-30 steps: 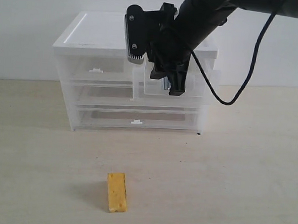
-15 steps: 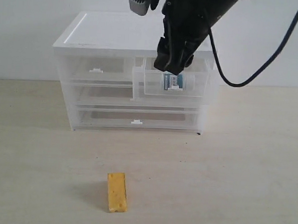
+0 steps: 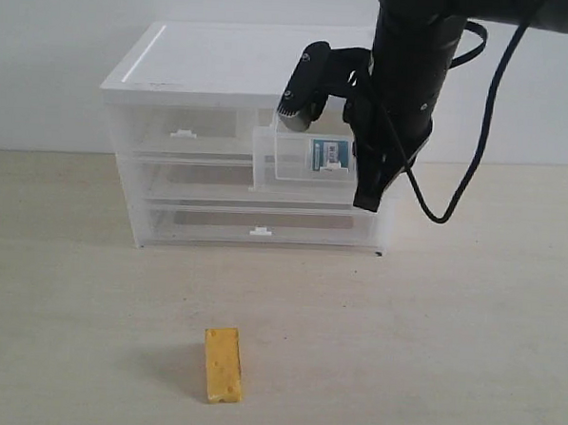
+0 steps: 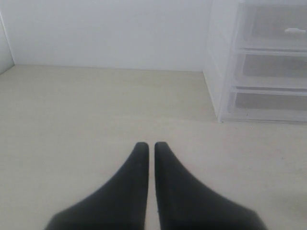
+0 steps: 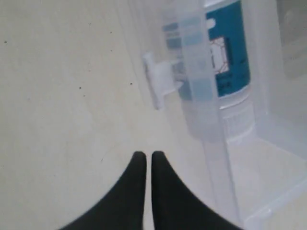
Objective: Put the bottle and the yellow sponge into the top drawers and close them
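Observation:
The bottle (image 3: 330, 155) lies on its side inside the pulled-out top right drawer (image 3: 289, 161); its teal label (image 5: 225, 52) shows through the clear wall. My right gripper (image 3: 367, 202) hangs shut and empty just in front of that drawer, at its right end. In the right wrist view the right gripper (image 5: 145, 154) sits close to the drawer's white handle tab (image 5: 160, 84). The top left drawer (image 3: 181, 132) is closed. The yellow sponge (image 3: 223, 364) lies alone on the table, near the front. My left gripper (image 4: 149, 143) is shut and empty over bare table, left of the cabinet (image 4: 259, 62).
Two full-width lower drawers (image 3: 259, 232) are closed. A black cable (image 3: 457, 188) loops down from the right arm beside the cabinet's right end. A white wall stands behind the cabinet.
The right gripper lifted out of the top right drawer, leaving the bottle inside, then dropped in front of the drawer's right end and shut. The sponge has not moved.

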`<action>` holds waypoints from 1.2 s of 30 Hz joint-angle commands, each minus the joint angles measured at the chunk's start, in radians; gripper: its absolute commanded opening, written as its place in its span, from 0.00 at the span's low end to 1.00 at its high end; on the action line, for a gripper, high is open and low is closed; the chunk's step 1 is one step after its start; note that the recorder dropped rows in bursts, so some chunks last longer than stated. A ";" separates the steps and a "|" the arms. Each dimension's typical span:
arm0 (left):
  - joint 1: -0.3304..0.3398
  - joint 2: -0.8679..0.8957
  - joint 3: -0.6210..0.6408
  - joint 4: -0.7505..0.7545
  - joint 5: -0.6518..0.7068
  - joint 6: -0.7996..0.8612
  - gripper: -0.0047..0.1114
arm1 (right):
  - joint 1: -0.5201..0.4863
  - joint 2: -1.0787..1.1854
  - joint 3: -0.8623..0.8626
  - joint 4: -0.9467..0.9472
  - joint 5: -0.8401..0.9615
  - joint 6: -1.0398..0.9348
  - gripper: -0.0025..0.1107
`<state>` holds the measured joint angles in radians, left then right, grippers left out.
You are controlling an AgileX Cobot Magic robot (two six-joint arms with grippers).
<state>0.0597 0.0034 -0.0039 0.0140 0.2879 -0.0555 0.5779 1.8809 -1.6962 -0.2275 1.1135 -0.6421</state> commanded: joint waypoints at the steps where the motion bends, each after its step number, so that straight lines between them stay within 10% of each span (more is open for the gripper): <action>1: 0.003 -0.003 0.004 -0.007 -0.003 0.004 0.08 | -0.001 0.008 -0.002 -0.044 -0.145 0.040 0.03; 19: 0.003 -0.003 0.004 -0.007 -0.003 0.004 0.08 | -0.070 0.038 -0.002 -0.135 -0.494 0.331 0.03; 36: 0.003 -0.003 0.004 -0.007 -0.003 0.004 0.08 | -0.091 -0.114 0.002 -0.018 0.108 0.411 0.03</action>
<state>0.0597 0.0034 -0.0039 0.0140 0.2879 -0.0555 0.5122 1.7884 -1.6934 -0.2503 1.1872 -0.2500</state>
